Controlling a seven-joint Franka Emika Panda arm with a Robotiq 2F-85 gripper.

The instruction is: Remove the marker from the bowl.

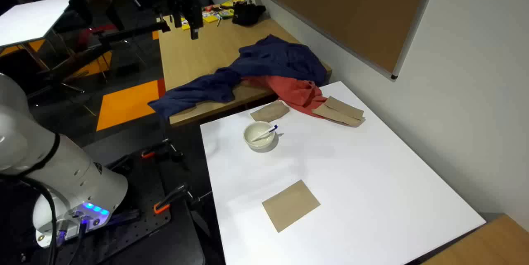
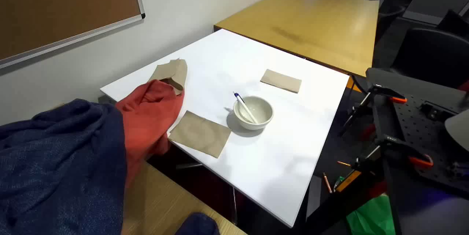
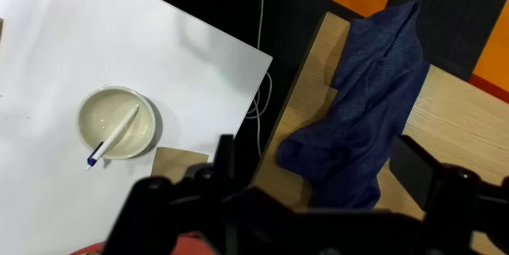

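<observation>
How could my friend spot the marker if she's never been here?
Find the white table beside the wall. On it sits a small, pale, round bowl. Leaning over its rim is the marker: thin and white, blue near one end, unlike the flat brown pieces nearby.

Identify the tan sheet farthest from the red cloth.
The flat rectangle lying alone; the layered piece and the sheet beside the bowl are near that cloth.

At left in the wrist view, a glossy, ceramic-like glaze is seen on the bowl [image 3: 101,117] and smooth plastic on the marker [image 3: 118,130]. At right, coarse woven cloth [image 3: 366,100] and a grained wooden tabletop [image 3: 469,119] are shown; matt, papery card [image 1: 291,206] is seen at lower centre in an exterior view.
</observation>
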